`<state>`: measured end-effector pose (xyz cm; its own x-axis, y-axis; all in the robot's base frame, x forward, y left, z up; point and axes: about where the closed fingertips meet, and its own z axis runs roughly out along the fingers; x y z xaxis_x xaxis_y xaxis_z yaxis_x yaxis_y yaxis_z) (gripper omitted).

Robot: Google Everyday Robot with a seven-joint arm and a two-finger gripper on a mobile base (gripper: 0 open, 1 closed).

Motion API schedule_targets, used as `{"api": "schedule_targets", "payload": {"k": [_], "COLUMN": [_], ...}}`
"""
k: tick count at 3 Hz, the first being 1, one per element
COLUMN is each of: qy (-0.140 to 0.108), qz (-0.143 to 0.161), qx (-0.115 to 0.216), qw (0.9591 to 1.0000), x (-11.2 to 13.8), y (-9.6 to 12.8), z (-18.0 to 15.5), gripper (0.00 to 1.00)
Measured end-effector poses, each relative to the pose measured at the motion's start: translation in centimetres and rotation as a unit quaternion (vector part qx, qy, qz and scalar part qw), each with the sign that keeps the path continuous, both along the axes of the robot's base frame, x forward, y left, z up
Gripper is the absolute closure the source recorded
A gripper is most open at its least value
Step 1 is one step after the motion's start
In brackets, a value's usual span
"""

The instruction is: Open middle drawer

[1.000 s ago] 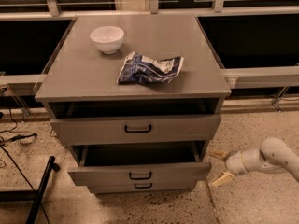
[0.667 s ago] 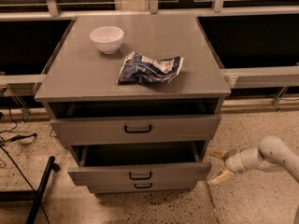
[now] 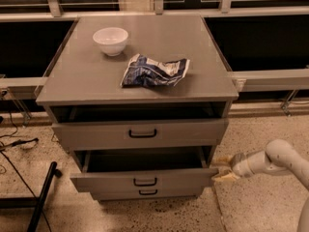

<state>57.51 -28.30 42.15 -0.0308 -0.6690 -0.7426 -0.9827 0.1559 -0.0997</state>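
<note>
Plainly, the middle drawer [image 3: 106, 181] is seen standing well out of the grey cabinet, its front carried forward of the top drawer [image 3: 193, 133] above. Its inside is shown only as shadow, so any contents cannot be made out. Its black loop handle [image 3: 145, 181] is set at the centre of the front. The bottom drawer [image 3: 120, 194] is largely hidden beneath that front; only a narrow strip with its handle is shown. The gripper [image 3: 223, 169] is held just beside the right end of the middle drawer's front, its two pale fingers [image 3: 221, 162] part open with the drawer's edge between them. Whether a fingertip touches the corner cannot be told. The arm [image 3: 277, 159] is cut off at the right edge. On the worktop [image 3: 82, 81] a white bowl [image 3: 110, 40] and a crumpled blue-and-white bag [image 3: 154, 71] are laid apart. The top drawer is also slightly open.
</note>
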Motion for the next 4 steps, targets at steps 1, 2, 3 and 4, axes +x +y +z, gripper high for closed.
{"api": "schedule_targets", "payload": {"k": [1,2,3,4], "qy": [0.001,0.000,-0.002,-0.004], "qz": [-0.001,-0.001,0.000,0.001], "qx": [-0.001,0.000,0.004,0.006], "qw": [1.0000,1.0000,1.0000,1.0000], "x": [0.32,0.31,0.07,-0.16], "y": [-0.04,-0.02,0.18,0.33], "z": [-0.21,-0.21,0.12,0.41], "gripper": [0.39,0.48,0.54,0.57]}}
